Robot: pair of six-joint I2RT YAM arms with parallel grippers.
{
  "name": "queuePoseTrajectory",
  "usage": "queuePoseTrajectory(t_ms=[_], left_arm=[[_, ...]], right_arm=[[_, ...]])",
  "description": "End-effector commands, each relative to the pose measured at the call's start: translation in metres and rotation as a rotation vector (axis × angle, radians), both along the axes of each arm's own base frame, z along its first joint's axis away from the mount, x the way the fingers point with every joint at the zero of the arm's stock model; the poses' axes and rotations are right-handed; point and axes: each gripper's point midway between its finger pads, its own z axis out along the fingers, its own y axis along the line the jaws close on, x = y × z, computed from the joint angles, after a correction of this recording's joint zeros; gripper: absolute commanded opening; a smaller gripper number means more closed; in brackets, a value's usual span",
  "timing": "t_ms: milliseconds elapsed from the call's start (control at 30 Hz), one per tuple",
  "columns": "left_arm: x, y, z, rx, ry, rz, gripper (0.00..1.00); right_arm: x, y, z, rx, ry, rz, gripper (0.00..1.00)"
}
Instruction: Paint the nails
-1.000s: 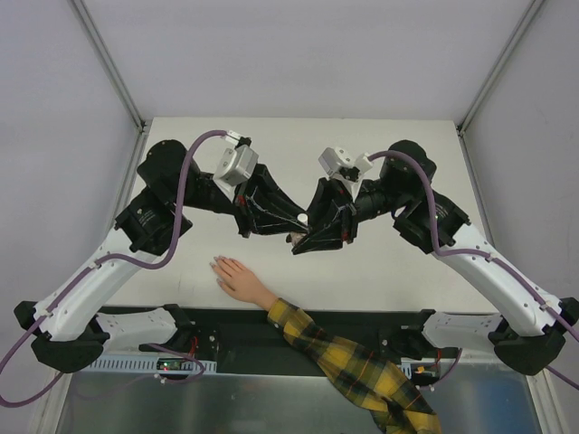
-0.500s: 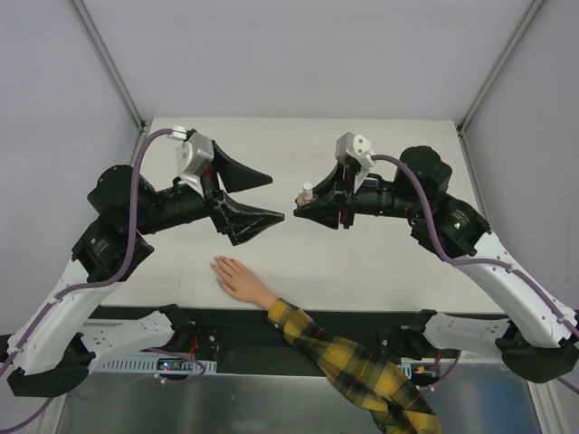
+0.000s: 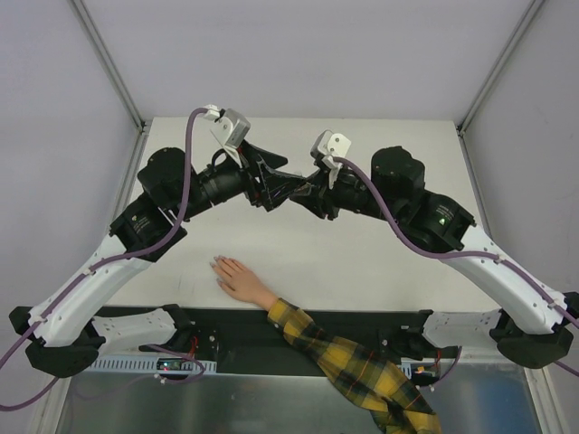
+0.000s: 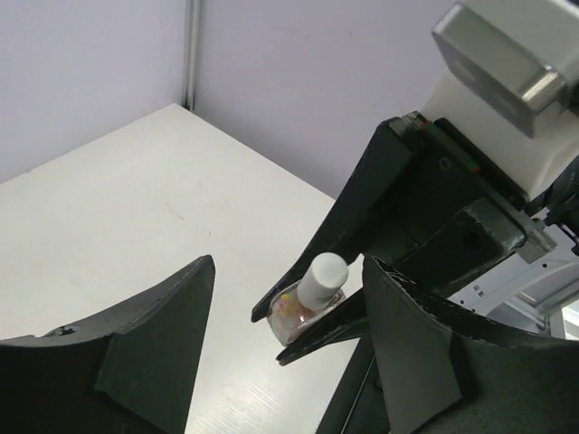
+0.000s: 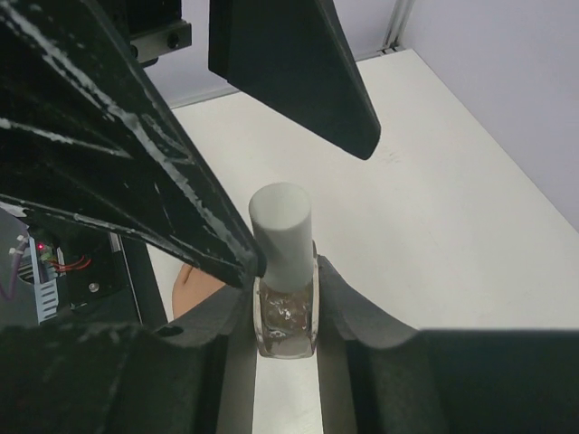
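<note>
My right gripper (image 5: 285, 303) is shut on a small clear nail polish bottle (image 5: 285, 318) with a white cap (image 5: 280, 233), held upright above the table. My left gripper (image 4: 289, 268) is open, its two black fingers (image 4: 154, 348) either side of the cap (image 4: 323, 278). In the right wrist view one left finger (image 5: 136, 181) lies right beside the cap and the other (image 5: 298, 72) stands well off it. Both grippers, left (image 3: 282, 185) and right (image 3: 306, 192), meet at mid table. The mannequin hand (image 3: 237, 278) lies flat near the front edge, its nails (image 3: 217, 264) pointing left.
The plaid sleeve (image 3: 353, 366) runs off the table's front edge to the lower right. The white table (image 3: 407, 262) is bounded by grey walls and metal corner posts (image 3: 109, 63). Both arm bases sit on the black rail (image 3: 298, 330) at the front.
My left gripper opened, swung away to the left, then came back with its jaws round the bottle's cap. The right gripper kept hold of the bottle and shifted towards the back.
</note>
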Motion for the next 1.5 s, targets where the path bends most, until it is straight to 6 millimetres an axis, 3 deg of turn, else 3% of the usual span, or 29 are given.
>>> queuePoseTrajectory(t_ms=[0, 133, 433, 533, 567, 633, 667, 767, 800, 900, 1100, 1133, 1233, 1300, 1333, 1367, 1467], left_arm=[[-0.005, 0.000, 0.034, -0.077, -0.087, -0.001, 0.60], [-0.003, -0.002, 0.024, -0.060, -0.077, 0.006, 0.41], [-0.022, -0.018, 0.001, -0.029, -0.018, -0.140, 0.31], [-0.030, -0.019, 0.003, -0.017, -0.038, -0.190, 0.11], [-0.042, -0.022, 0.000, -0.003, -0.045, -0.258, 0.02], [-0.061, -0.025, 0.002, 0.033, -0.108, -0.403, 0.00], [-0.100, -0.021, -0.006, 0.068, -0.149, -0.653, 0.00], [-0.117, -0.008, -0.012, 0.085, -0.177, -0.827, 0.00], [-0.128, 0.001, -0.013, 0.079, -0.191, -0.913, 0.00], [-0.123, 0.015, -0.008, 0.074, -0.189, -0.915, 0.00], [-0.119, 0.021, 0.007, 0.065, -0.234, -0.784, 0.00], [-0.107, 0.019, 0.009, 0.066, -0.226, -0.697, 0.09], [-0.098, 0.026, 0.019, 0.047, -0.222, -0.557, 0.61], [-0.082, 0.033, 0.030, 0.019, -0.207, -0.395, 0.67], [-0.076, 0.036, 0.035, 0.005, -0.199, -0.342, 0.93], [-0.061, 0.040, 0.040, -0.022, -0.161, -0.241, 0.99], [-0.045, 0.045, 0.051, -0.085, -0.119, -0.125, 0.98]], right_arm=[[0.002, -0.005, 0.027, 0.042, -0.058, -0.031, 0.00], [-0.003, -0.006, 0.029, 0.045, -0.043, -0.026, 0.00], [-0.013, -0.009, 0.043, 0.071, -0.031, 0.006, 0.00], [-0.021, -0.005, 0.044, 0.071, -0.031, 0.060, 0.00], [-0.033, -0.002, 0.045, 0.076, -0.032, 0.131, 0.00], [-0.054, 0.001, 0.047, 0.077, -0.032, 0.272, 0.00], [-0.096, 0.001, 0.043, 0.070, -0.012, 0.521, 0.00], [-0.144, -0.008, 0.053, 0.107, 0.036, 0.808, 0.00], [-0.149, -0.010, 0.055, 0.115, 0.043, 0.841, 0.00], [-0.155, -0.015, 0.057, 0.121, 0.063, 0.873, 0.00], [-0.130, -0.010, 0.051, 0.126, 0.065, 0.738, 0.00], [-0.120, -0.008, 0.050, 0.122, 0.059, 0.679, 0.00], [-0.095, -0.006, 0.047, 0.100, 0.036, 0.531, 0.00], [-0.085, -0.008, 0.047, 0.093, 0.024, 0.463, 0.00], [-0.073, -0.008, 0.046, 0.088, 0.012, 0.392, 0.00], [-0.067, -0.008, 0.046, 0.088, 0.014, 0.357, 0.00], [-0.047, -0.007, 0.044, 0.081, -0.005, 0.245, 0.00]])
